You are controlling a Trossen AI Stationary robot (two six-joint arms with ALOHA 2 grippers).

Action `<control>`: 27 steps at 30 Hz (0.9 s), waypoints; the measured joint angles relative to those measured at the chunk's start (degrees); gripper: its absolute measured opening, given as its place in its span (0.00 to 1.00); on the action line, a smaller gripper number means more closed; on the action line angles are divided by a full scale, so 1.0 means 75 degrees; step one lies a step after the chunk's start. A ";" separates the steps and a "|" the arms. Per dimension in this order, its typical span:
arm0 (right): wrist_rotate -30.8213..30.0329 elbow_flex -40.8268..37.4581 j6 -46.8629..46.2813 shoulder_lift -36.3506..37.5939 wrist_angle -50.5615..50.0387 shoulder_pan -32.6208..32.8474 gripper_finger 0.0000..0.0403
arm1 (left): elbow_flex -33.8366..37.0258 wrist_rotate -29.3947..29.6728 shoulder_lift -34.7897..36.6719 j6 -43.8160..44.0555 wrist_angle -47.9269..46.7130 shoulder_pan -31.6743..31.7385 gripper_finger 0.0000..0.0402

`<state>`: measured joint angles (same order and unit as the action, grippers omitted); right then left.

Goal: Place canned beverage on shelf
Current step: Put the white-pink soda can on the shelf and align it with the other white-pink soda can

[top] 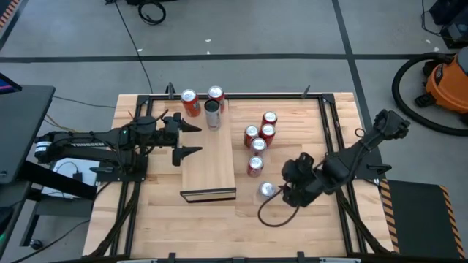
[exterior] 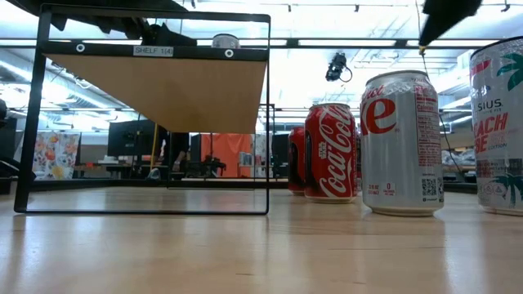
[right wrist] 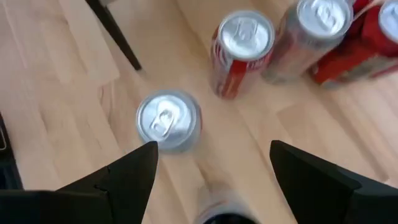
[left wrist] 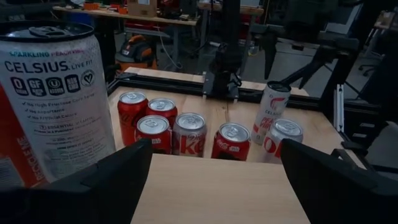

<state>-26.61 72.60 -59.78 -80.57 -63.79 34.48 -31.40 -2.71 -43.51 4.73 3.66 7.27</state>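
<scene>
The right end effector (top: 281,196) hangs above the silver can (top: 266,191) on the worktop (top: 314,131), its fingers spread wide and holding nothing; the can stands right of the shelf (top: 208,172), apart from the red cans (top: 257,139); the sound move is to centre over its lid, descend straight, then close evenly; the left end effector (top: 196,139) waits open at the shelf's far end.

The shelf (top: 209,169) lies mid-table. Three cans (top: 203,104) stand at its far end, five cans (top: 259,140) right of it, two cans nearer.
</scene>
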 joint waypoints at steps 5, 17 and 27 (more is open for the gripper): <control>0.0315 0.0009 -0.0799 0.0016 -0.0721 0.0253 0.79 | -0.0006 0.0001 0.0000 -0.0140 0.0002 0.0000 0.91; 0.1074 0.0009 -0.0375 0.0008 -0.1682 0.0278 0.79 | -0.0006 0.0001 0.0000 -0.0140 -0.0006 0.0000 0.91; 0.1559 0.0009 -0.0803 0.0010 -0.2872 0.0085 0.79 | -0.0006 0.0001 0.0000 -0.0114 -0.0015 0.0000 0.91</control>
<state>-14.92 72.66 -65.79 -80.49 -85.32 35.12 -31.44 -2.70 -43.51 3.87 3.55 7.27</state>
